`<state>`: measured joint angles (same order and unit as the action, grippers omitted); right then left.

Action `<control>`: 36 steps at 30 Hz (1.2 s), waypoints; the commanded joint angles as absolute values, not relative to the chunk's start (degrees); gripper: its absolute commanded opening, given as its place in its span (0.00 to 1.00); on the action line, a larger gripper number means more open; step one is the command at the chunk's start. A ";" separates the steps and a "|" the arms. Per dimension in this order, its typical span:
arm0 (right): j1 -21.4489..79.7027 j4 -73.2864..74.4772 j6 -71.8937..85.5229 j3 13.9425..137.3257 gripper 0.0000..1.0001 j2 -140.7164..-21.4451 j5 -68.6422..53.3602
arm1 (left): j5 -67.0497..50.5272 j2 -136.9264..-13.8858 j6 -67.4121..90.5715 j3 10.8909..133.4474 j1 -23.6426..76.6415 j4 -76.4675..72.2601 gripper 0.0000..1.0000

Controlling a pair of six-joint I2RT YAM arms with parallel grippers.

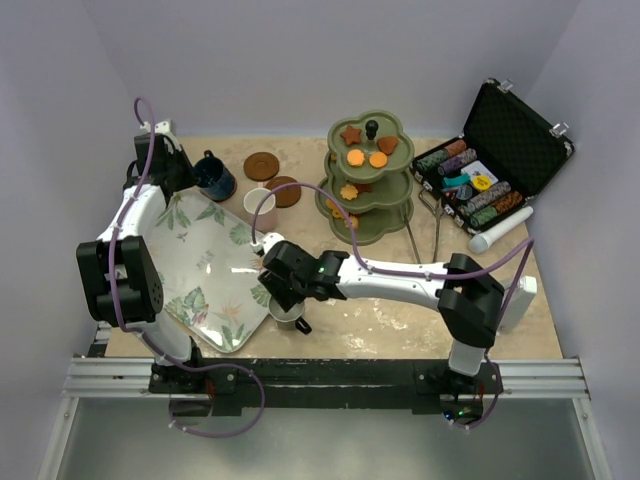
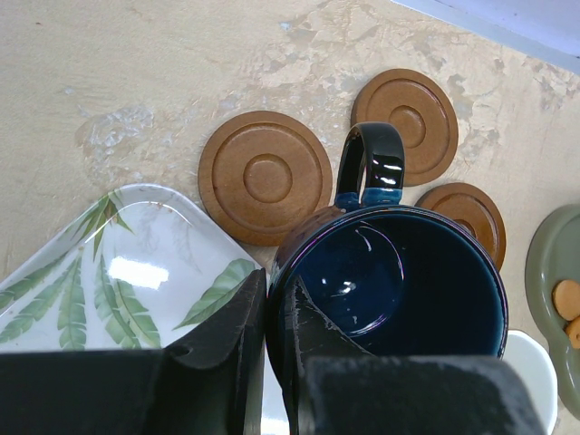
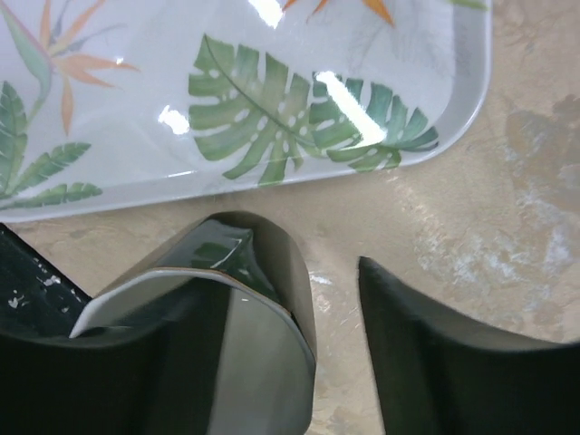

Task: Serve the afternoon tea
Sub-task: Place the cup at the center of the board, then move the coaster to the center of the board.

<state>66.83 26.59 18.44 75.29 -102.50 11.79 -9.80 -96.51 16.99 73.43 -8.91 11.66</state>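
Above the table [image 1: 385, 322], layout: the stand [image 1: 385, 226] at the far middle carries the biscuits [image 1: 356, 157] on its tiers. Two bare saucers [image 1: 262, 165] lie just left of it, and the tray [image 1: 200, 290] lies at the left.
Top view, pinkish-white cup [image 1: 259, 203]: on the table beside the tray's far corner, near the saucers but on none.
Top view, left gripper [image 1: 198, 172]: at the far left, on the navy cup [image 1: 216, 182], off the tray's far edge.
Top view, right gripper [image 1: 288, 308]: reached across to the tray's near corner, over the cream cup [image 1: 284, 320].
Left wrist, grip: fingers [image 2: 227, 344] are pinched on the navy cup's rim, one outside and one inside. I cannot tell whether the cup is lifted.
Left wrist, saucers: three show, all bare, the nearest just beyond the cup's handle.
Right wrist, jaws: spread and holding nothing. One finger [image 3: 426, 362] stands apart from the cream cup with bare table between.
Right wrist, cream cup: upright on the table just beside the tray's edge, on no saucer.
Step, as judged: cups are going off the tray. The right arm is letting its cup go and the left is holding the navy cup still.
Next move calls for: the navy cup centred on the nearest saucer before that grip loosens. The right arm must rise straight so neither finger tips the cream cup.
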 commanded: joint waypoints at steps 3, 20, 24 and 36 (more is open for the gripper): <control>67.06 31.62 18.02 82.34 0.74 -98.71 15.29 | -10.11 -94.13 18.55 75.15 -8.53 6.68 0.00; 50.20 31.12 9.76 122.14 0.70 -114.67 11.69 | -9.49 -92.29 18.81 74.36 -8.53 5.71 0.00; 46.15 30.50 9.05 137.60 0.59 -126.36 14.58 | -9.23 -92.72 18.63 74.53 -8.53 5.98 0.00; 42.98 24.08 5.89 144.49 0.41 -143.08 17.05 | -9.58 -92.99 18.72 74.53 -8.53 5.98 0.00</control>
<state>42.06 28.38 7.66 141.69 -143.04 15.53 -8.34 -96.31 17.02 73.41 -8.86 11.42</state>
